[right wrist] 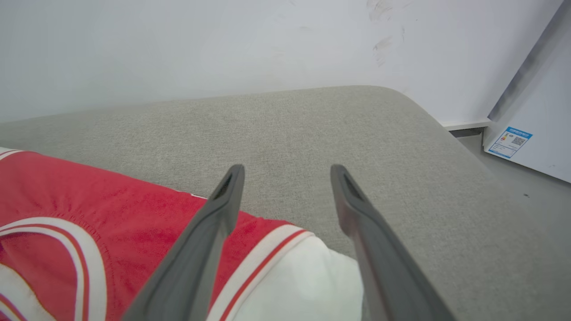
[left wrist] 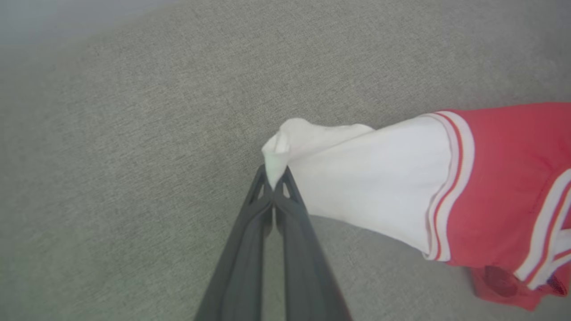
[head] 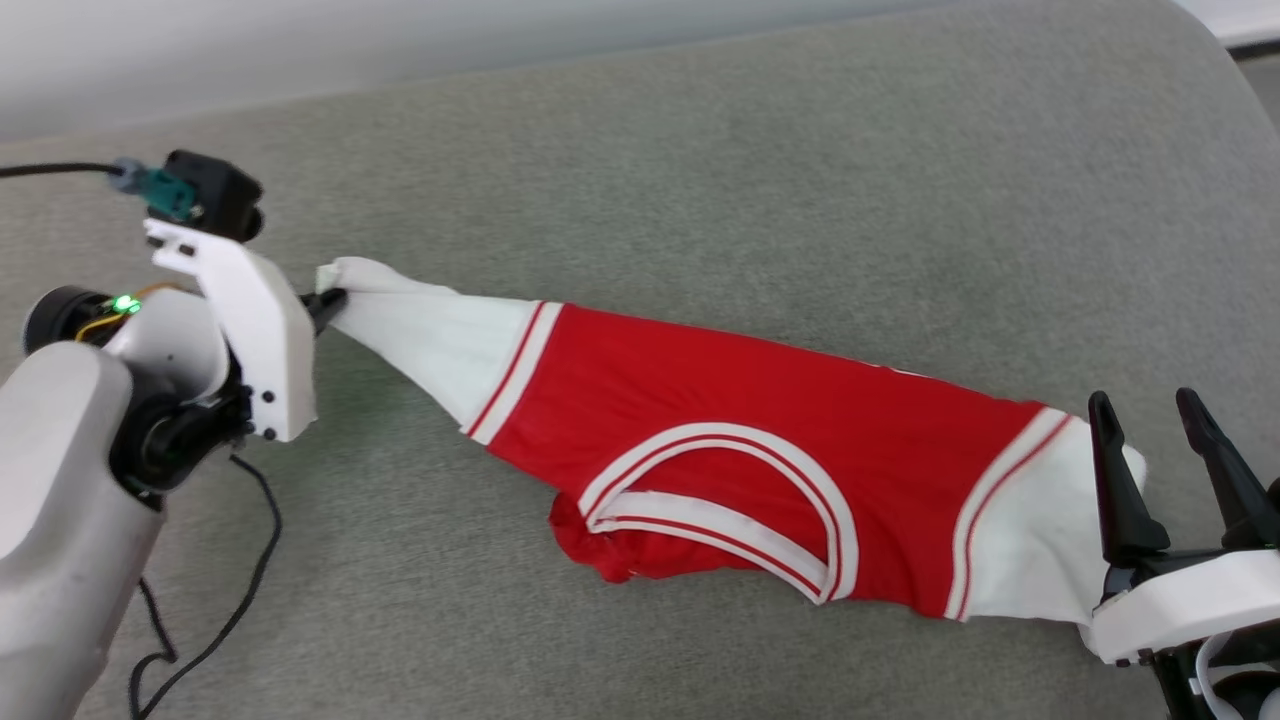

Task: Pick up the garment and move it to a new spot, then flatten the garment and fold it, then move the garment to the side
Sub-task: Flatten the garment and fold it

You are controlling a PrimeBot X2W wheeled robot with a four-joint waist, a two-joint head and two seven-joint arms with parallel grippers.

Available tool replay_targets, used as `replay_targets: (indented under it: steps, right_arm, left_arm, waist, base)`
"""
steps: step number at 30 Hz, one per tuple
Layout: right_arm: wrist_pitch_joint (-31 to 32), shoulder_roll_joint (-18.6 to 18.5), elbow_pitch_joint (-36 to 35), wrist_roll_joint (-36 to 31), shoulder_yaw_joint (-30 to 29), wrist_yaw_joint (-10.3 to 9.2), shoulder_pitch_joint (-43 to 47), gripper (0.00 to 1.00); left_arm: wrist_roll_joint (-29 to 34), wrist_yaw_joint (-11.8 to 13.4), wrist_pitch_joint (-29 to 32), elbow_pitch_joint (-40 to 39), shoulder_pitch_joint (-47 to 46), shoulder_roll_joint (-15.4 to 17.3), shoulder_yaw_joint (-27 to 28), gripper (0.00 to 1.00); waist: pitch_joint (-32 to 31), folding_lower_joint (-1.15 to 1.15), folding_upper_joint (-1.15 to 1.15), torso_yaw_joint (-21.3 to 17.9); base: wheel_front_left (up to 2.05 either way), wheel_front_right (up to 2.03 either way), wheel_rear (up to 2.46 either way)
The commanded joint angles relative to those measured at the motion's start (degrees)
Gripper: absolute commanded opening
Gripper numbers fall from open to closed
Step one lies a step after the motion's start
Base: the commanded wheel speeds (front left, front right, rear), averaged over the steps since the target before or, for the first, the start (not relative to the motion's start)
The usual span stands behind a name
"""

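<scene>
Garment (head: 760, 400) lies stretched across grey padded surface (head: 700, 150), collar bunched. Left pincer (left wrist: 273, 185) clamped on white sleeve tip. Right pincer (head: 1143, 398) wide over other sleeve, gripping nothing. Likely light, limp jersey, will sag; pinch at sleeve hems.

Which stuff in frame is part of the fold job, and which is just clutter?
Job:
- garment
- left gripper, jaws shut on one white sleeve tip
- right gripper, jaws open by the other sleeve

Just there:
- grey cushion under the garment
- black cable
- white panel with a label
</scene>
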Motion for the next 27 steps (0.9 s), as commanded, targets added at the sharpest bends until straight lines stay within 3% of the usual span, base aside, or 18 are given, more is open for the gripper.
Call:
replay_targets:
  steps: [1, 3, 13, 19, 27]
  right_arm:
    - [0.35, -0.45, -0.34, -0.27, 0.01, -0.02, 0.74, 1.0]
    - [1.7, -1.6, -0.74, -0.37, 0.47, -0.02, 1.32, 1.0]
    - [4.39, -2.95, -0.91, 0.0, 2.0, -0.03, 3.2, 1.0]
    - [5.68, -3.25, -0.11, -0.07, 2.4, -0.02, 4.18, 1.0]
    - [6.69, -3.75, 0.3, 0.03, 3.25, -0.02, 4.74, 1.0]
  left_arm:
    - [-0.28, 0.36, -0.8, -0.26, 1.25, 0.64, 0.63, 0.0]
    - [-1.83, 1.69, -4.69, -2.99, 5.34, 1.98, 3.55, 0.0]
    - [-4.91, 8.57, -10.79, -16.51, 24.44, 5.78, 8.48, 0.0]
    - [-6.96, 11.51, -15.1, -21.35, 35.46, 2.56, 8.53, 0.0]
    - [-3.67, 10.52, -22.51, -16.78, 38.51, -1.64, 5.81, 0.0]
  waist:
    - [-2.1, 0.0, 0.0, 2.26]
    - [-4.26, 0.0, 0.0, 5.11]
    - [-7.66, 0.0, 0.0, 10.66]
    - [-9.08, 0.0, 0.0, 12.13]
    - [-9.33, 0.0, 0.0, 12.46]
  base:
    - [0.0, 0.0, 0.0]
    - [0.0, 0.0, 0.0]
    - [0.0, 0.0, 0.0]
    - [0.0, 0.0, 0.0]
    - [0.0, 0.0, 0.0]
